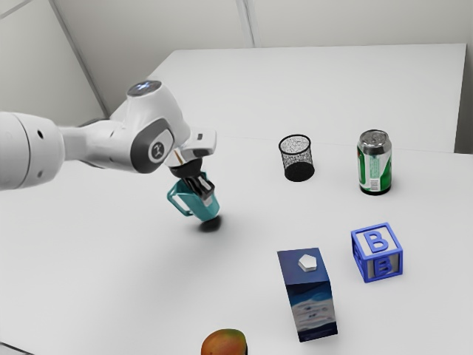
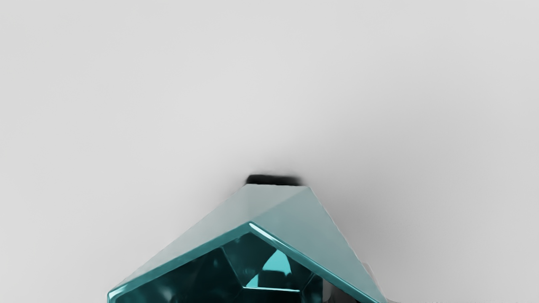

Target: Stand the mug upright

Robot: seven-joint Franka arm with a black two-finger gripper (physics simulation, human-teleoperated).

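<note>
Gripper (image 1: 203, 193) has fingers closed on teal faceted mug (image 1: 204, 210) nr its rim. Mug's tilted, low at the white tbl (image 1: 111, 266), handle twd ext. view's left; can't tell if base touches. Mesh pencil cup (image 1: 297, 160), soda can (image 1: 375, 168) well apart, twd ext. view's right.

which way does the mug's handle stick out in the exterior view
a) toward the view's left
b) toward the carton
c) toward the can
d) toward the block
a, since the handle juts from the side of the mug that faces the exterior view's left, while the can, carton and block are all off to the view's right.
</note>
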